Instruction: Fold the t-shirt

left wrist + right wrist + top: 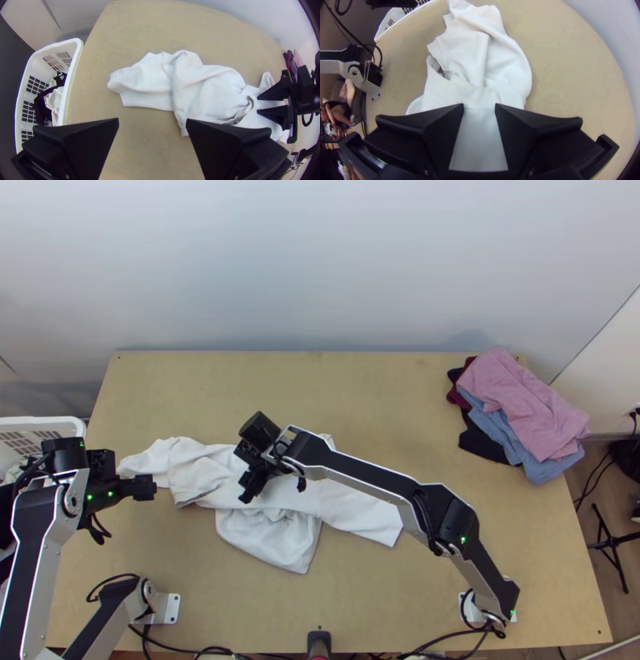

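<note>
A white t-shirt [276,536] lies bunched and crumpled across the table's left and middle part. My left gripper [152,488] is over the left end of the cloth in the top view; its fingers stand wide apart in the left wrist view, where the gripper [152,123] has nothing between its fingertips. Over the middle of the shirt is my right gripper [250,488]. The right wrist view has that gripper [480,106] open above the shirt [470,60], a gap between its two fingers.
At the table's back right lies a pile of pink, blue and dark clothes [520,404]. A white basket [71,73] holding dark and light cloth stands at the left edge. Bare wood of the table [360,388] stretches behind the shirt.
</note>
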